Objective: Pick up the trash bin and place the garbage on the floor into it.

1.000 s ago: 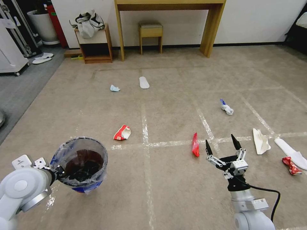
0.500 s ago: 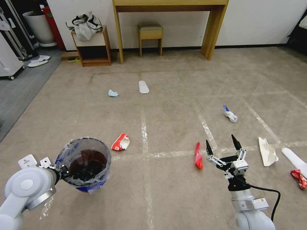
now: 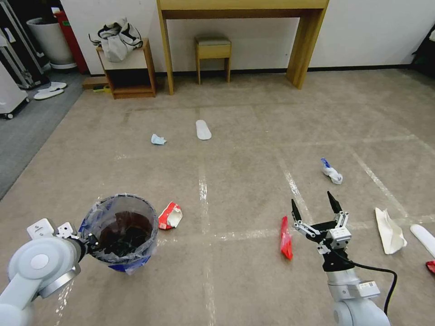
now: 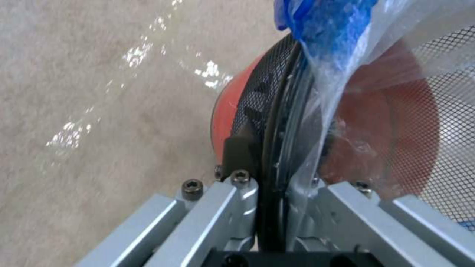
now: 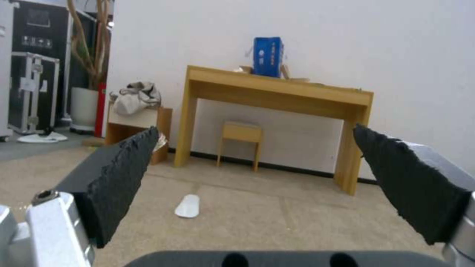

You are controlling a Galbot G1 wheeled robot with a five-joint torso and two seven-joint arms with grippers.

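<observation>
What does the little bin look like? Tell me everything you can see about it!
The bin is a small round red-bottomed bucket lined with a see-through bluish plastic bag that folds over its rim. It stands upright and open at the top, held above the carpet on the robot's left side. The left gripper is shut on its rim, one finger outside and one inside. The wrist view shows black mesh on its wall. Inside looks dark; what it holds cannot be told.

Trash bin (image 3: 121, 231): black mesh wall, red bottom, crinkled translucent liner; floor (image 3: 244, 280): matt short-pile carpet.
</observation>
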